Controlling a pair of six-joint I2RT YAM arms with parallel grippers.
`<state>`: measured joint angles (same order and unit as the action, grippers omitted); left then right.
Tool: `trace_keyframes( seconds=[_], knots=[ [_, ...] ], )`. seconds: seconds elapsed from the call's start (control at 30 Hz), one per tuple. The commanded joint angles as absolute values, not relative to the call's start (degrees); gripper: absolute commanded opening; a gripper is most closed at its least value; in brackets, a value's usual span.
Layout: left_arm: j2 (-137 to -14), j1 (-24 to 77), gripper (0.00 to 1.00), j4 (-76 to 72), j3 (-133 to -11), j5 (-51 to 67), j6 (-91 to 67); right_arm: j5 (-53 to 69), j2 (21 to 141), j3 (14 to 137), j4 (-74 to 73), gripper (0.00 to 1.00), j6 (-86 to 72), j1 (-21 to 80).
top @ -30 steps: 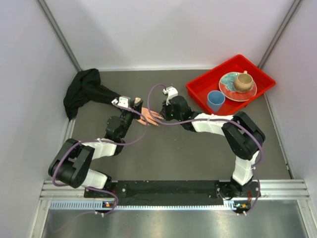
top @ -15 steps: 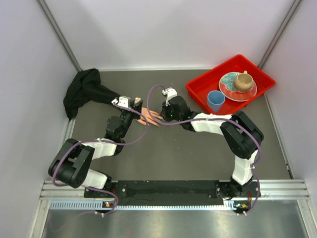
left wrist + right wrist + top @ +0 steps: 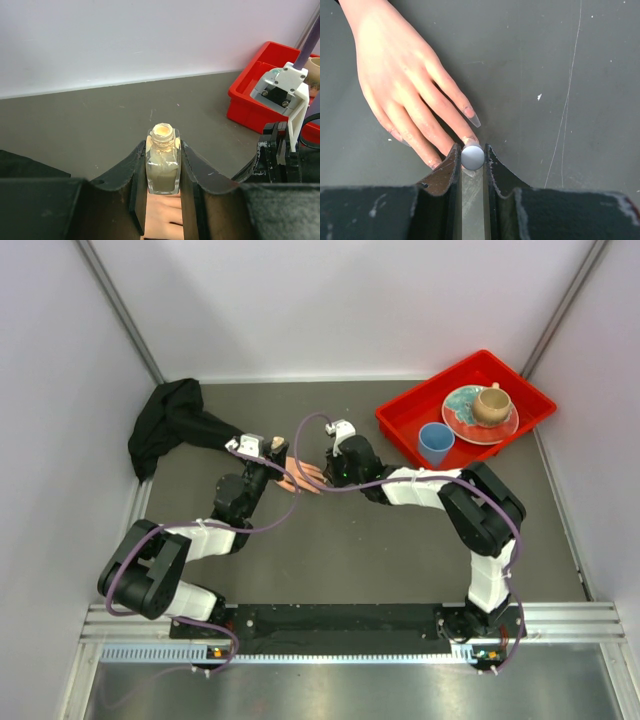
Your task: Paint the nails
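Pink-beige mannequin hand (image 3: 400, 75) lying flat; nails (image 3: 473, 119) long, greyish.

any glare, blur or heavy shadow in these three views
Top external: even, soft light, mild sheen on the metal plate at the near edge. Left wrist: bottle sharp, jaws around it dark. Right wrist: mannequin hand crisp with a soft shadow beneath; grey cap between the jaws slightly soft.

right end effector (image 3: 322, 472) edged downward, nearer the mannequin hand (image 3: 300, 477); right elbow (image 3: 485, 508) swung inward
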<state>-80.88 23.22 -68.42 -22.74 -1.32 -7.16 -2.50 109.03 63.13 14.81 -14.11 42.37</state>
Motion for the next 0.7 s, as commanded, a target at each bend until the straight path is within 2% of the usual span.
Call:
trace_keyframes(
  seconds=[0.0,0.67],
  knots=[
    [-80.5,22.9,0.0,-70.6,-24.6,-0.9,-6.9,-3.7,108.5,65.5,16.2,0.0,-13.7,43.0],
    [-81.1,22.9,0.0,-70.7,-25.0,-0.5,-7.1,-6.0,104.4,60.7,16.7,0.0,-13.8,42.7]
  ],
)
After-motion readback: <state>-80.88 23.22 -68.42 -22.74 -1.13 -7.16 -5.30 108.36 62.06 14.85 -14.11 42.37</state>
